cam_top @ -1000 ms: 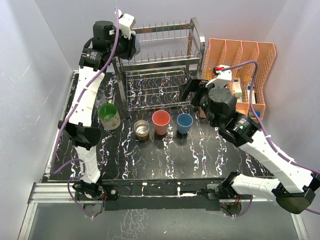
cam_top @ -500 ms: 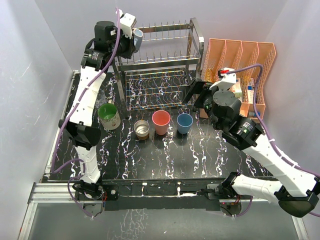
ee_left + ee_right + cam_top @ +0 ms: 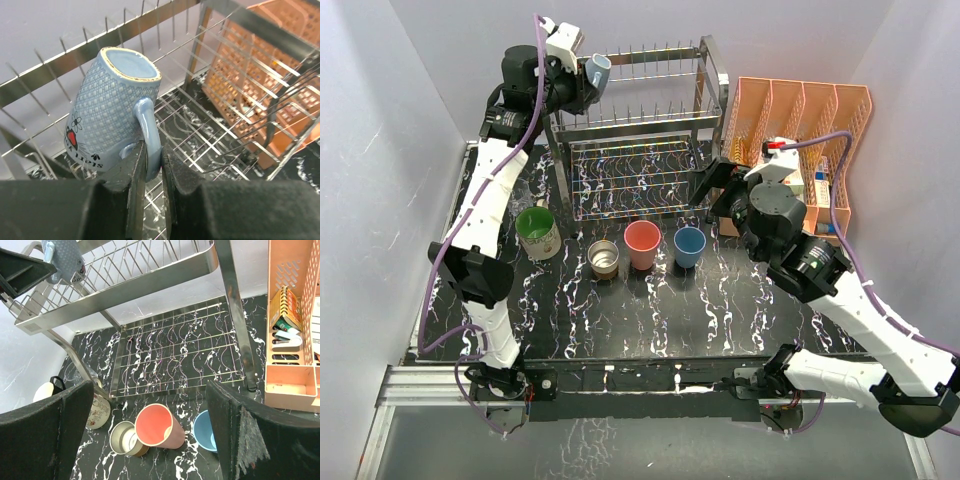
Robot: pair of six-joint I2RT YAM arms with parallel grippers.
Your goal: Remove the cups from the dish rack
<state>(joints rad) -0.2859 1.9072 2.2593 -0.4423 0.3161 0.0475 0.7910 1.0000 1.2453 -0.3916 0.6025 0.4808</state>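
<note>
Lettering on grey-blue mug (image 3: 107, 100): upside down, partly hidden, likely unreadable.

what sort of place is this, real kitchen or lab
Probably a robot lab cell, not a kitchen: plain white walls box in a black marbled table, two arms are bolted at its edge, and a dish rack stands beside an orange file organizer.

grey-blue mug (image 3: 599, 69) in left tool (image 3: 586, 78)

Fingers (image 3: 134, 195) partly hide lettering (image 3: 84, 152) on grey-blue mug (image 3: 112, 100).
</note>
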